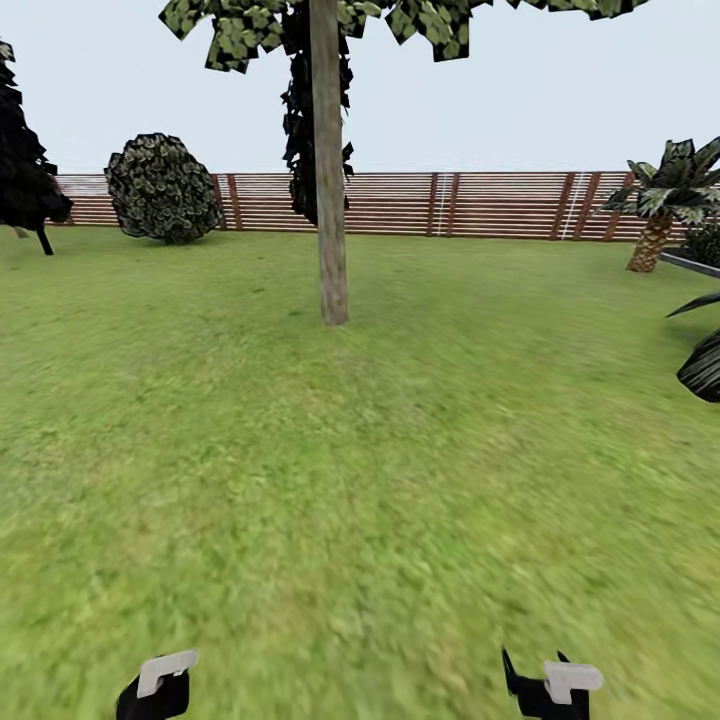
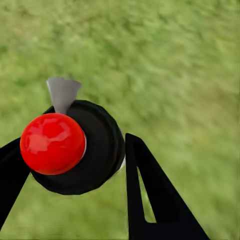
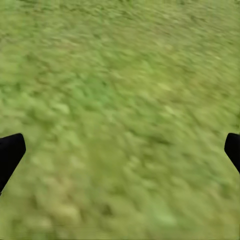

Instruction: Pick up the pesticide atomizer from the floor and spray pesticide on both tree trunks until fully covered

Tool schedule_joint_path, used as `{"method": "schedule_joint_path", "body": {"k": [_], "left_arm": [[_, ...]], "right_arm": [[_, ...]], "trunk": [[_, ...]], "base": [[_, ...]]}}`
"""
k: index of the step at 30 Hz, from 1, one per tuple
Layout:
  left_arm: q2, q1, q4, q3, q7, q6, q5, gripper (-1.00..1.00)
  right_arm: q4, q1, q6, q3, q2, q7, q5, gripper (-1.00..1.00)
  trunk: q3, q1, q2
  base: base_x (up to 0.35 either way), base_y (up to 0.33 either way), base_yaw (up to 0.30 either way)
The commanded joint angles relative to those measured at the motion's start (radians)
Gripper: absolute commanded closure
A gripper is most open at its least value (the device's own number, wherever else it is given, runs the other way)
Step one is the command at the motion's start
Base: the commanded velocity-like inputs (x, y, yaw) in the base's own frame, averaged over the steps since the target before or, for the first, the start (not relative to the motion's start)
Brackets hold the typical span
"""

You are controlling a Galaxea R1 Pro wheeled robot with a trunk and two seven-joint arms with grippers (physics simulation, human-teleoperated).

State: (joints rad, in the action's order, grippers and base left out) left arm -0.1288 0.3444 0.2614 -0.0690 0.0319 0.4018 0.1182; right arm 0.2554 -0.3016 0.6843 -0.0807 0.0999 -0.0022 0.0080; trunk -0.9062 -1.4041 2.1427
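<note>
In the left wrist view, my left gripper [image 2: 75, 155] is shut on the pesticide atomizer [image 2: 52, 143], a black bottle with a round red top and a grey nozzle, held over grass. The gripper's black fingers [image 2: 145, 190] press on both sides of the bottle. One tree trunk [image 1: 328, 200], pale grey-brown and bare, rises from the garden lawn straight ahead in the head view, several metres off, with its leaf canopy [image 1: 240, 35] cut off at the top. My right gripper [image 3: 120, 150] is open, with only grass between its fingers. Both the left gripper [image 1: 155, 690] and the right gripper [image 1: 550, 685] sit low at the head view's near edge.
A reddish slatted fence [image 1: 480, 205] closes the lawn's far side. A round dark bush [image 1: 162, 188] and a near-black tree [image 1: 25, 170] stand at the back left. A small palm [image 1: 665, 200] and dark striped leaves [image 1: 700, 360] are at the right. Open grass lies between me and the trunk.
</note>
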Motion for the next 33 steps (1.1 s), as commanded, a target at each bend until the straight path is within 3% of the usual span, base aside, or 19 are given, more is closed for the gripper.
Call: {"method": "schedule_joint_path", "body": {"k": [1, 33], "left_arm": [[0.000, 0.001, -0.001, 0.002, -0.001, 0.003, 0.009, 1.00], [0.000, 0.001, -0.001, 0.002, -0.001, 0.003, 0.009, 1.00]], "right_arm": [[-0.001, -0.001, 0.003, -0.003, 0.000, 0.000, 0.001, -1.00], [-0.001, -0.001, 0.003, -0.003, 0.000, 0.000, 0.001, -1.00]], "trunk": [[-0.001, 0.000, 0.000], [-0.001, 0.000, 0.000]], "base": [[0.337, 0.000, 0.000], [0.337, 0.000, 0.000]]}}
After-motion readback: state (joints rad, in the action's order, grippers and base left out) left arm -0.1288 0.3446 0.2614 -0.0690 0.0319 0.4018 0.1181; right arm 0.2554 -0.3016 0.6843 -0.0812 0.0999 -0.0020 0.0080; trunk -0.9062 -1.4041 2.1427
